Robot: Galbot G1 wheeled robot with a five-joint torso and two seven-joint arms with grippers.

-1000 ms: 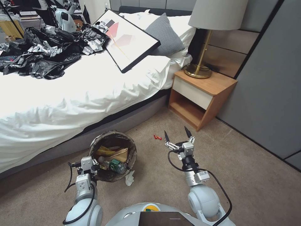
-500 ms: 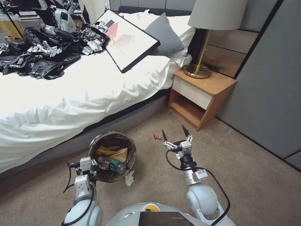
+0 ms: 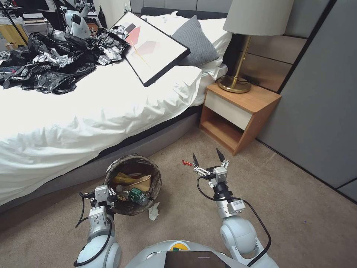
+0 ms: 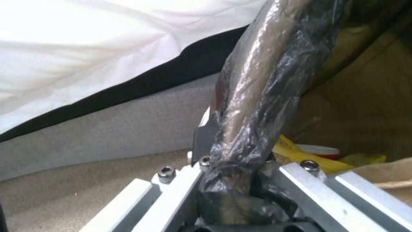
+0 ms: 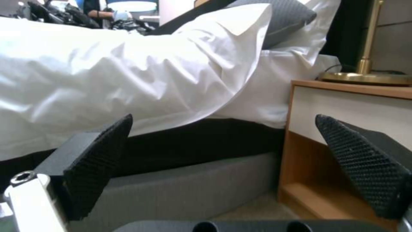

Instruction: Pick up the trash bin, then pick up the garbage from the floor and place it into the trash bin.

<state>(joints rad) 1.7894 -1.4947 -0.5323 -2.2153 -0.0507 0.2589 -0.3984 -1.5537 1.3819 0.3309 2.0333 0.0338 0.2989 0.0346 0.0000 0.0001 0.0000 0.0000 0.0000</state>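
Observation:
The trash bin (image 3: 131, 160), lined with a dark bag, hangs just over the carpet beside the bed. My left gripper (image 3: 108, 195) is shut on its near rim; in the left wrist view the bagged rim (image 4: 257, 96) runs between the clamped jaws of that gripper (image 4: 234, 161). Inside the bin lie a green-labelled bottle (image 3: 136, 195), tan paper (image 3: 140, 183) and a yellow wrapper (image 3: 122, 179). A white tissue (image 3: 153, 210) lies on the floor by the bin. A red wrapper (image 3: 187, 162) lies on the carpet just left of my open right gripper (image 3: 206, 158), whose black pads (image 5: 98, 164) stand wide apart.
The bed (image 3: 93, 123) with a heap of black bags (image 3: 52, 63) and a framed picture (image 3: 152, 46) runs along the left. A wooden nightstand (image 3: 238, 115) with a lamp (image 3: 241, 56) stands ahead, and a grey wall (image 3: 319, 104) is on the right. Open carpet (image 3: 297, 216) lies to the right.
My right arm has drawn slightly left, gripper still open. The left gripper and bin have barely shifted.

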